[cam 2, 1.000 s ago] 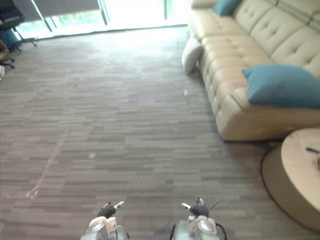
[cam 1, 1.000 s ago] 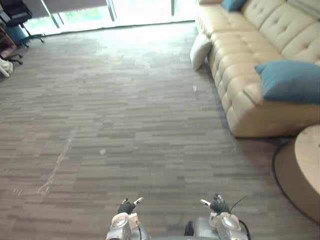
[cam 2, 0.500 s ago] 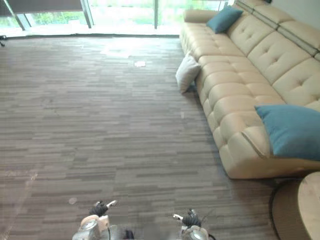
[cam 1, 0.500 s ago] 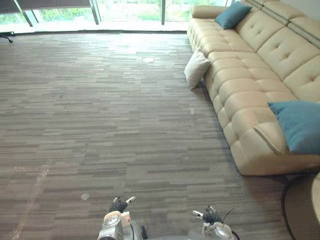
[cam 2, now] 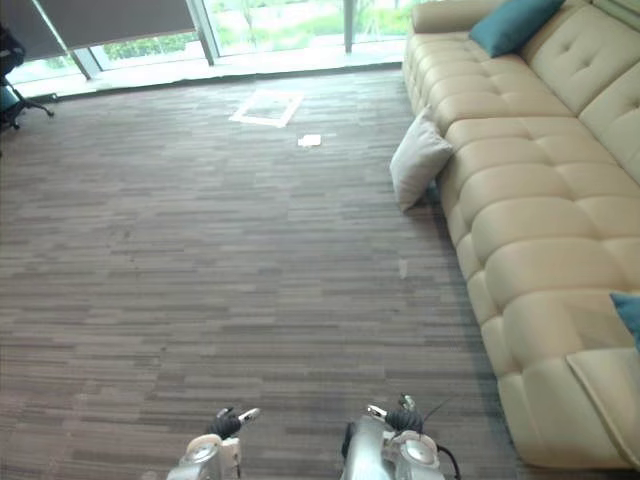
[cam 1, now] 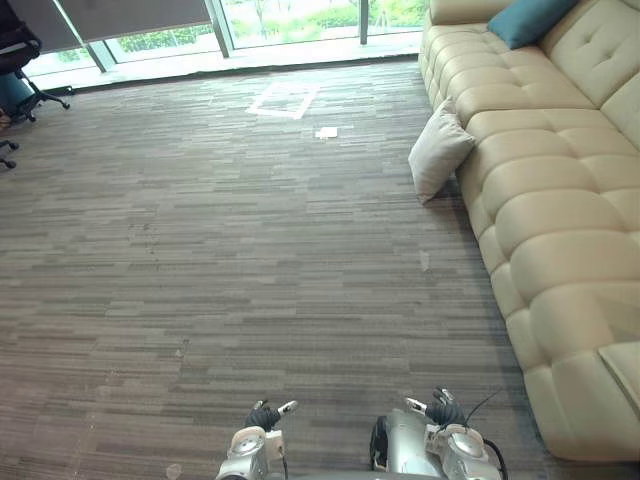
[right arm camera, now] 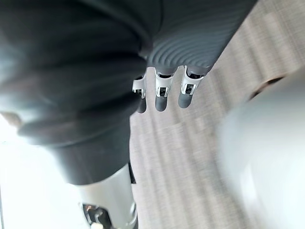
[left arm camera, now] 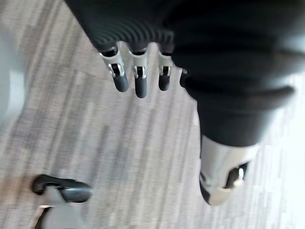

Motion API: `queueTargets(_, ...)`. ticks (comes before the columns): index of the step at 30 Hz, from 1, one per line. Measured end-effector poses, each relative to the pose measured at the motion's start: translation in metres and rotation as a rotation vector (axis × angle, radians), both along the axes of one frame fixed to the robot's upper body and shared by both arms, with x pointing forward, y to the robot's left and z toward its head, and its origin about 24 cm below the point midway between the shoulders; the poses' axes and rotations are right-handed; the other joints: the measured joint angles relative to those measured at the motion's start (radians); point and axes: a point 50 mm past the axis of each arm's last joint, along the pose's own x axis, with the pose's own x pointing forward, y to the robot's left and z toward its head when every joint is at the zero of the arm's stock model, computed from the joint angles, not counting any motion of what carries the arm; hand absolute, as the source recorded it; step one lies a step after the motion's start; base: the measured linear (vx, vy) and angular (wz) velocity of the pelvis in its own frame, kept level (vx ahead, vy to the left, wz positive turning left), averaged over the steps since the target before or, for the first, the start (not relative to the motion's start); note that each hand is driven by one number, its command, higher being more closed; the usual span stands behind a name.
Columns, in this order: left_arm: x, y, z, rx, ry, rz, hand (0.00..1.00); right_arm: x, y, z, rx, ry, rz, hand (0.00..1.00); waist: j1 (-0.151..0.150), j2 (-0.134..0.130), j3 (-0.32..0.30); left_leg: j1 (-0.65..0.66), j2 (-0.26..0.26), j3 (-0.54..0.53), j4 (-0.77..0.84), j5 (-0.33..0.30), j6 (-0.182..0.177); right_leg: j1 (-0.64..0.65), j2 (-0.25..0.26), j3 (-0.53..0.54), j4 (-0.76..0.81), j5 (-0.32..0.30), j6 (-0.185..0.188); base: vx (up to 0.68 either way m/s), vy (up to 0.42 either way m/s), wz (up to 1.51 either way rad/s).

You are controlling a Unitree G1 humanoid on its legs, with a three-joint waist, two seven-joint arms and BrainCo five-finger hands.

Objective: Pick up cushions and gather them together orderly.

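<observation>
White cushion point(cam 1: 438, 150): lay upper right on floor point(cam 1: 250, 250), leaned against sofa point(cam 1: 560, 250), long axis tilted near upright. Teal cushion point(cam 1: 527, 17): on sofa, top right corner. Left hand point(cam 1: 266, 415), right hand point(cam 1: 441, 410): bottom centre, fingers relaxed, empty. Both were well apart from the cushions, right hand nearer.
</observation>
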Motion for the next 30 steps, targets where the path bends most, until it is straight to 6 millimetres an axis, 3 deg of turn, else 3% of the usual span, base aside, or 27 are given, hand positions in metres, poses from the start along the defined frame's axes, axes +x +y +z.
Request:
queueTargets(1, 0.002, 0.001, 0.002, 0.004, -0.018, 0.006, 0.0, -0.001, 0.005, -0.001, 0.008, 0.008, 0.014, 0.0, 0.004, -0.01, -0.003, -0.056, 0.015, 0.052, -0.03, -0.032, 0.051, 0.051, 0.0, 0.013, -0.053, -0.004, 0.007, 0.39, 0.022, -0.38)
queueTargets(2, 0.005, 0.002, 0.004, 0.007, -0.034, 0.008, 0.0, 0.001, 0.009, -0.002, 0.013, 0.011, 0.03, 0.0, 0.009, -0.014, -0.004, -0.111, 0.026, 0.089, -0.086, -0.058, 0.076, 0.091, 0.001, 0.03, -0.094, -0.007, 0.012, 0.49, 0.07, -0.5)
queueTargets(4, 0.007, 0.002, 0.006, 0.013, -0.049, 0.011, 0.0, 0.004, 0.012, -0.001, 0.019, 0.009, 0.037, 0.0, 0.017, -0.013, -0.004, -0.167, 0.018, 0.136, -0.313, -0.082, 0.087, 0.158, -0.002, 0.067, -0.159, -0.011, 0.035, 0.48, 0.163, -0.66)
queueTargets(5, 0.007, 0.003, 0.006, 0.015, -0.051, 0.018, 0.0, 0.004, 0.013, -0.001, 0.029, 0.008, 0.025, 0.0, 0.031, -0.013, -0.004, -0.18, -0.013, 0.137, -0.538, -0.075, 0.087, 0.194, -0.011, 0.097, -0.183, -0.025, 0.062, 0.54, 0.243, -0.74)
queueTargets(6, 0.007, 0.003, 0.006, 0.016, -0.053, 0.022, 0.0, 0.003, 0.013, -0.002, 0.034, 0.012, 0.017, 0.0, 0.038, -0.013, -0.007, -0.183, -0.034, 0.117, -0.676, -0.05, 0.075, 0.214, -0.015, 0.116, -0.19, -0.042, 0.082, 0.68, 0.355, -0.81)
queueTargets(7, 0.007, 0.004, 0.006, 0.017, -0.056, 0.032, 0.0, 0.0, 0.014, -0.003, 0.034, 0.022, 0.018, 0.0, 0.047, -0.015, -0.013, -0.194, -0.061, 0.076, -0.792, 0.037, 0.066, 0.235, -0.021, 0.141, -0.191, -0.075, 0.109, 0.49, 0.299, -0.63)
queueTargets(8, 0.008, 0.005, 0.006, 0.019, -0.059, 0.037, 0.0, -0.002, 0.013, -0.005, 0.033, 0.034, 0.018, 0.0, 0.053, -0.02, -0.025, -0.192, -0.075, 0.056, -0.784, 0.087, 0.071, 0.244, -0.03, 0.159, -0.193, -0.086, 0.12, 0.78, 0.391, -0.59)
queueTargets(9, 0.007, 0.015, 0.007, 0.044, -0.056, 0.052, 0.0, -0.007, 0.024, -0.009, 0.063, 0.056, 0.019, 0.0, 0.046, -0.081, -0.061, -0.202, -0.119, 0.081, -0.744, 0.037, 0.117, 0.257, -0.076, 0.208, -0.215, -0.06, 0.117, 0.67, 0.317, -0.41)
queueTargets(10, 0.007, 0.016, 0.007, 0.044, -0.053, 0.065, 0.0, -0.008, 0.027, -0.009, 0.071, 0.059, 0.019, 0.0, 0.045, -0.094, -0.064, -0.203, -0.122, 0.09, -0.699, 0.011, 0.13, 0.256, -0.091, 0.235, -0.204, -0.027, 0.13, 0.78, 0.382, -0.31)
queueTargets(12, 0.005, 0.018, 0.006, 0.045, -0.044, 0.065, 0.0, -0.014, 0.03, -0.012, 0.08, 0.075, 0.017, 0.0, 0.055, -0.11, -0.073, -0.176, -0.155, 0.099, -0.651, -0.066, 0.152, 0.228, -0.12, 0.279, -0.084, 0.03, 0.172, 0.47, 0.285, -0.25)
queueTargets(14, 0.005, 0.018, 0.004, 0.046, -0.026, 0.051, 0.0, -0.017, 0.032, -0.012, 0.071, 0.083, 0.04, 0.0, 0.047, -0.12, -0.061, -0.053, -0.202, 0.139, -0.688, -0.145, 0.164, 0.006, -0.149, 0.353, 0.424, 0.203, 0.29, 0.61, 0.286, -0.18)
queueTargets(15, 0.004, 0.018, 0.003, 0.043, -0.014, 0.049, 0.0, -0.015, 0.032, -0.011, 0.061, 0.077, 0.062, 0.0, 0.046, -0.115, -0.054, -0.018, -0.21, 0.14, -0.691, -0.163, 0.17, -0.049, -0.149, 0.354, 0.547, 0.21, 0.295, 0.52, 0.168, -0.11)
queueTargets(17, 0.002, 0.011, 0.001, 0.038, 0.003, 0.017, 0.0, -0.007, 0.027, -0.007, 0.036, 0.039, 0.085, 0.0, 0.043, -0.076, -0.039, 0.135, -0.215, 0.159, -0.762, -0.204, 0.172, -0.195, -0.126, 0.286, 0.707, 0.166, 0.24, 0.55, 0.136, -0.2)
queueTargets(19, -0.001, 0.011, 0.0, 0.039, 0.012, 0.013, 0.0, -0.002, 0.026, -0.003, 0.03, 0.006, 0.084, 0.0, 0.037, -0.067, -0.042, 0.211, -0.217, 0.161, -0.834, -0.218, 0.159, -0.295, -0.119, 0.207, 0.672, 0.124, 0.213, 0.46, 0.068, -0.07)
queueTargets(21, -0.001, 0.008, -0.001, 0.032, 0.021, 0.006, 0.0, 0.004, 0.023, 0.002, 0.021, -0.03, 0.081, 0.0, 0.02, -0.081, -0.031, 0.317, -0.216, 0.14, -0.896, -0.261, 0.145, -0.389, -0.113, 0.086, 0.436, 0.093, 0.166, 0.49, -0.055, 0.22)
queueTargets(23, -0.003, 0.002, -0.002, 0.022, 0.032, -0.014, 0.0, 0.006, 0.019, 0.003, 0.015, -0.036, 0.065, 0.0, 0.001, -0.082, -0.032, 0.376, -0.216, 0.117, -0.931, -0.292, 0.123, -0.397, -0.091, 0.058, 0.219, 0.129, 0.145, 0.54, -0.156, 0.4)
queueTargets(24, -0.005, 0.002, -0.003, 0.017, 0.039, -0.017, 0.0, 0.001, 0.016, 0.001, 0.012, -0.022, 0.058, 0.0, -0.006, -0.092, -0.035, 0.419, -0.234, 0.089, -0.951, -0.311, 0.119, -0.387, -0.082, 0.075, 0.124, 0.226, 0.098, 0.61, -0.174, 0.41)
queueTargets(25, -0.008, -0.007, -0.005, -0.007, 0.052, -0.016, 0.0, 0.004, 0.011, 0.002, -0.006, -0.027, 0.064, 0.0, -0.006, -0.072, -0.038, 0.45, -0.225, 0.062, -0.951, -0.308, 0.113, -0.383, -0.072, 0.075, 0.175, 0.189, 0.055, 0.63, -0.152, 0.19)
queueTargets(26, -0.01, -0.008, -0.006, -0.014, 0.057, -0.031, 0.0, 0.006, 0.004, 0.002, -0.024, -0.015, 0.07, 0.0, -0.004, -0.04, -0.054, 0.427, -0.196, 0.031, -0.892, -0.275, 0.08, -0.383, -0.063, 0.057, 0.204, 0.133, 0.038, 0.6, -0.154, 0.05)
queueTargets(27, -0.007, -0.007, -0.005, -0.012, 0.051, -0.023, 0.0, 0.007, 0.002, 0.001, -0.026, -0.008, 0.063, 0.0, -0.01, -0.028, -0.054, 0.379, -0.177, 0.0, -0.777, -0.245, 0.072, -0.366, -0.063, 0.045, 0.215, 0.094, 0.034, 0.7, -0.22, 0.15)
queueTargets(29, -0.005, -0.007, -0.005, -0.018, 0.045, -0.008, 0.0, 0.007, -0.001, 0.002, -0.026, -0.011, 0.046, 0.0, -0.02, -0.008, -0.045, 0.284, -0.129, -0.035, -0.546, -0.165, 0.021, -0.302, -0.053, 0.011, 0.184, 0.063, 0.028, 0.58, -0.213, 0.28)
queueTargets(30, -0.005, -0.003, -0.005, -0.012, 0.043, 0.002, 0.0, 0.005, 0.001, 0.0, -0.02, 0.005, 0.046, 0.0, -0.012, 0.001, -0.037, 0.191, -0.083, -0.056, -0.331, -0.058, -0.045, -0.222, -0.033, 0.003, 0.126, 0.049, 0.019, 0.55, -0.151, 0.02)
